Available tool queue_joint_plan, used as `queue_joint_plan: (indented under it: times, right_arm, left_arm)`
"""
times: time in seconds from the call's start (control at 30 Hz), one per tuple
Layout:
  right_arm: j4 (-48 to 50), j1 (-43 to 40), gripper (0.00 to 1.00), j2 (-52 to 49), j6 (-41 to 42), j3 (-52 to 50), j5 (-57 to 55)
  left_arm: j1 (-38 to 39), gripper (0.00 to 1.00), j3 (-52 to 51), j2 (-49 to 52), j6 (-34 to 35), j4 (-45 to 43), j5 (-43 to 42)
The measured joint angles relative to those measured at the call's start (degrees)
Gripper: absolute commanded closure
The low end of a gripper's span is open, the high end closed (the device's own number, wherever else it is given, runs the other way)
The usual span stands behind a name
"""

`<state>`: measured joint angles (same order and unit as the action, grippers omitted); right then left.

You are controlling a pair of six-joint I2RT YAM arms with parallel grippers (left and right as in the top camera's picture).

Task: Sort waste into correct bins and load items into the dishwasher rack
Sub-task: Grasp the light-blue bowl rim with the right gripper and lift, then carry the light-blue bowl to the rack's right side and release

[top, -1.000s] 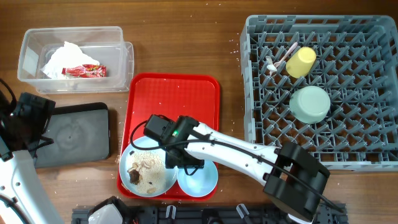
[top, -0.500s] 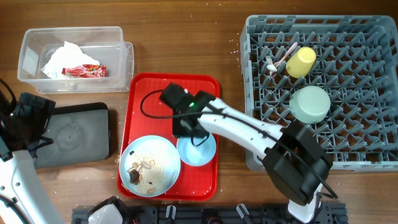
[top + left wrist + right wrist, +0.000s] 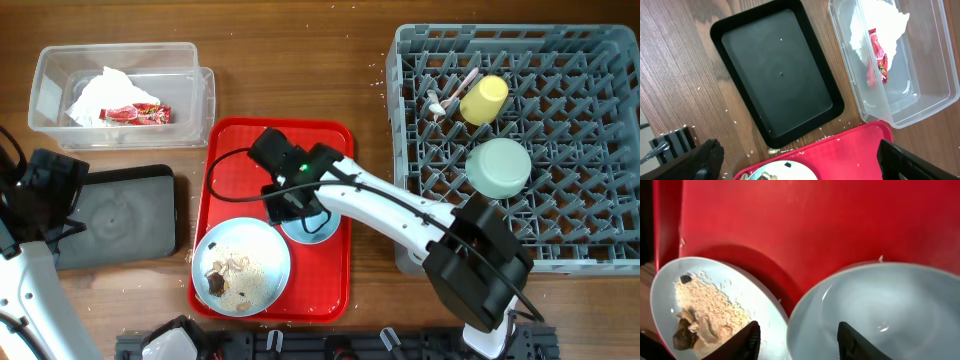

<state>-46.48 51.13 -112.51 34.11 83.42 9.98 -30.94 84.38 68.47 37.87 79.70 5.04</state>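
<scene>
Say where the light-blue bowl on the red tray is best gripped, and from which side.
Grip the light-blue bowl by its thin rim, one finger inside and one outside, coming from above. It sits upright and open, too wide to span. The edge away from the plate looks safest, since the plate of scraps nearly touches its near side. The right gripper is open above that crowded edge.

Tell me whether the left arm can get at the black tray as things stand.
Probably yes. The left gripper hangs open right over the black tray, which lies bare on the table with nothing across it; the right arm is busy over the red tray.
</scene>
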Motion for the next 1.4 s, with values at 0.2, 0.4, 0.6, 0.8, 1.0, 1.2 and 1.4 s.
queue_joint_plan:
  times: [0.2, 0.4, 0.6, 0.8, 1.0, 1.2, 1.4]
  right_arm:
    - [1.9, 1.4, 0.59, -1.1, 1.7, 0.0, -5.5]
    - [1.8, 3.3, 0.96, -4.3, 4.5, 0.0, -7.2]
    - [-12.1, 1.3, 0.96, -3.9, 3.5, 12.4, -8.3]
    - [-22.9, -29.2, 0.96, 10.5, -8.5, 25.7, -2.8]
    - [-21.2, -69.6, 0.95, 13.5, -27.8, 26.0, 26.1]
    - [-16.7, -84.6, 0.96, -6.3, -35.7, 26.1, 59.3]
    - [-16.5, -86.8, 0.95, -15.4, -32.3, 26.2, 66.6]
  left_arm:
    - [0.0, 0.00, 0.0, 0.0, 0.0, 0.0, 0.0]
    - [0.0, 0.00, 0.0, 0.0, 0.0, 0.0, 0.0]
    - [0.0, 0.00, 0.0, 0.0, 0.0, 0.0, 0.0]
    - [0.0, 0.00, 0.0, 0.0, 0.0, 0.0, 0.0]
    - [0.0, 0.00, 0.0, 0.0, 0.0, 0.0, 0.0]
    - [0.0, 0.00, 0.0, 0.0, 0.0, 0.0, 0.0]
    - [0.0, 0.00, 0.0, 0.0, 0.0, 0.0, 0.0]
